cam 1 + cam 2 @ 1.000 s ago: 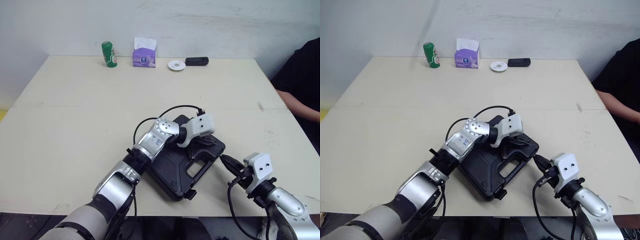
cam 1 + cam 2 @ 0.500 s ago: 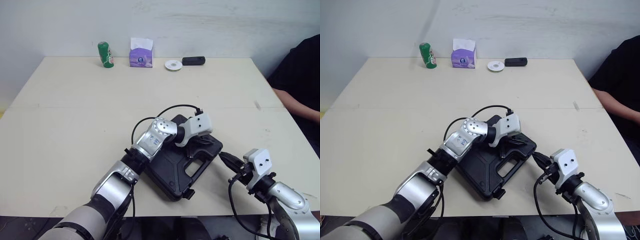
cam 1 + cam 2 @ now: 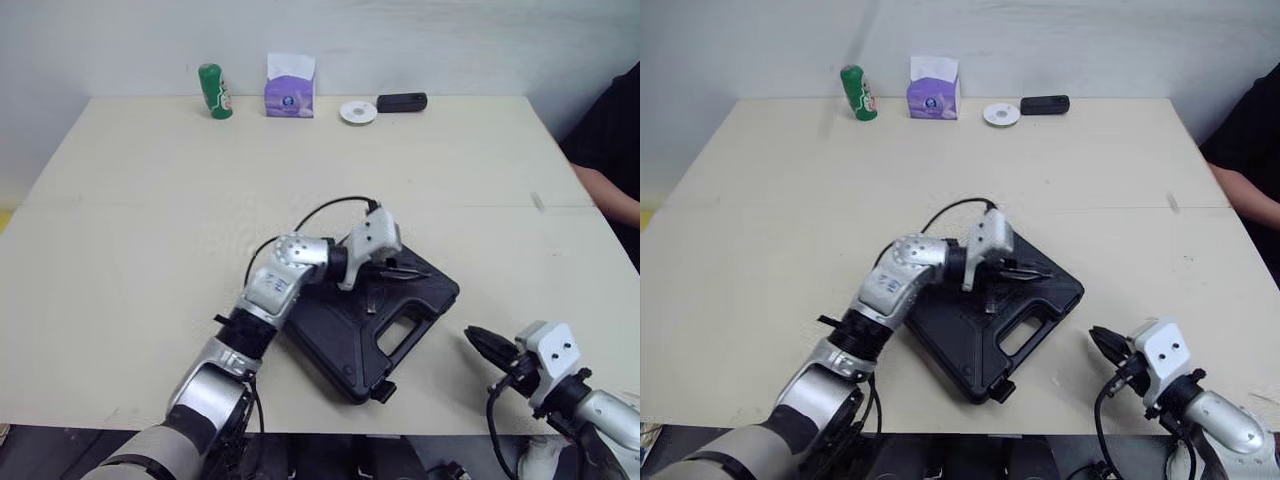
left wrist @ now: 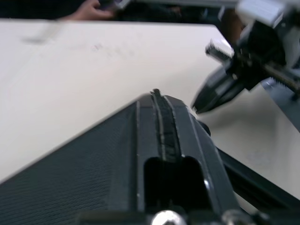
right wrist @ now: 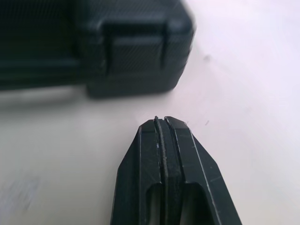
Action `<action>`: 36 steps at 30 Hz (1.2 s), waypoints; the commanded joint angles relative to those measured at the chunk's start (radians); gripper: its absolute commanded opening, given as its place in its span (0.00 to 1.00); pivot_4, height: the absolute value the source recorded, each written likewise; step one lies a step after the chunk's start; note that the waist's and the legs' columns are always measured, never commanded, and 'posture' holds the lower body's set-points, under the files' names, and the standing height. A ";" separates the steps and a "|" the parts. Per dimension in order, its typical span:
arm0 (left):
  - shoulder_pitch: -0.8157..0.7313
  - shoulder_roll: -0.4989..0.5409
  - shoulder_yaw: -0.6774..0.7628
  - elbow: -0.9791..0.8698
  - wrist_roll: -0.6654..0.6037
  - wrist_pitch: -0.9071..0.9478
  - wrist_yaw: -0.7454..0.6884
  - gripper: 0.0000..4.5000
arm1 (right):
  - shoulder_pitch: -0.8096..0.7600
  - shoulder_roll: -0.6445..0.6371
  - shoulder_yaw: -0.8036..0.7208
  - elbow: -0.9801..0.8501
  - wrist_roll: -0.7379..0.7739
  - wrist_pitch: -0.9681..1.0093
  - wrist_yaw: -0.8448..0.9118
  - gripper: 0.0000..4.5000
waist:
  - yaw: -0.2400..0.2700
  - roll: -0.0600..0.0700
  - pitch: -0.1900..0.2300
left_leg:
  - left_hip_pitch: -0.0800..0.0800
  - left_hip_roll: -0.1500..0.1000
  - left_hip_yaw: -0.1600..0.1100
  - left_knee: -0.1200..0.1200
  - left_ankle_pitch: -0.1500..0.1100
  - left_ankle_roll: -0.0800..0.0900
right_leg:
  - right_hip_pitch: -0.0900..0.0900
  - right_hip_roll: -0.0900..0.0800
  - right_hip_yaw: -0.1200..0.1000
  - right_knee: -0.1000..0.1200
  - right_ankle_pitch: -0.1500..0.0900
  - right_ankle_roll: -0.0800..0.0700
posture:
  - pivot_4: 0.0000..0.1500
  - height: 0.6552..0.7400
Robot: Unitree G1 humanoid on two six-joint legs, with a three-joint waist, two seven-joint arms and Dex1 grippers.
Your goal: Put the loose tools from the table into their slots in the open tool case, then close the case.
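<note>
looks like a plain lab or office room: bare white wall [image 3: 450, 40], beige worktop [image 3: 150, 200], tissue box [image 3: 290, 88], green can [image 3: 212, 91].

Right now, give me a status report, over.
Left gripper jaws shut, just above the black plastic tool case. Right gripper jaws shut, empty, off the case's corner. Case closed. Green can, purple tissue box far off.

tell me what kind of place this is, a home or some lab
Most likely a plain test room or office, not a home: a bare white wall, a large cream table with a closed black tool case, and a green can and tissue box at its far edge.
</note>
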 commanded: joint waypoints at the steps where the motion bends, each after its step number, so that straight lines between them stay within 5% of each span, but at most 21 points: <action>1: 0.015 0.058 0.026 -0.142 -0.080 -0.032 -0.093 0.00 | 0.026 -0.018 -0.039 -0.039 0.018 -0.050 0.041 0.02 | 0.000 0.000 0.000 | 0.000 0.000 0.000 0.000 0.000 0.000 | 0.000 0.000 0.000 0.000 0.000 0.000 | 1.00 1.00; 13: 0.208 0.289 0.010 -0.405 -0.136 -0.004 -0.196 0.00 | 0.124 -0.009 0.062 -0.078 -0.023 -0.108 0.084 0.02 | 0.000 -0.002 0.002 | 0.000 -0.002 -0.002 0.000 0.000 0.001 | 0.001 -0.001 0.001 0.000 0.001 0.002 | 1.00 1.00; 20: 0.288 0.326 -0.025 -0.524 -0.148 0.062 -0.158 0.00 | 0.209 -0.022 0.083 -0.122 -0.017 -0.111 0.114 0.02 | 0.002 -0.002 0.002 | 0.000 -0.002 -0.002 0.001 0.000 0.001 | 0.002 -0.002 0.001 0.000 0.002 0.002 | 1.00 1.00; 36: 0.400 0.495 -0.211 -0.535 0.020 0.153 -0.100 0.00 | 0.327 -0.020 0.099 -0.198 -0.016 -0.100 0.125 0.02 | 0.001 0.000 0.000 | 0.001 -0.001 -0.003 0.000 0.000 0.001 | 0.003 -0.001 0.002 0.001 0.001 0.001 | 1.00 1.00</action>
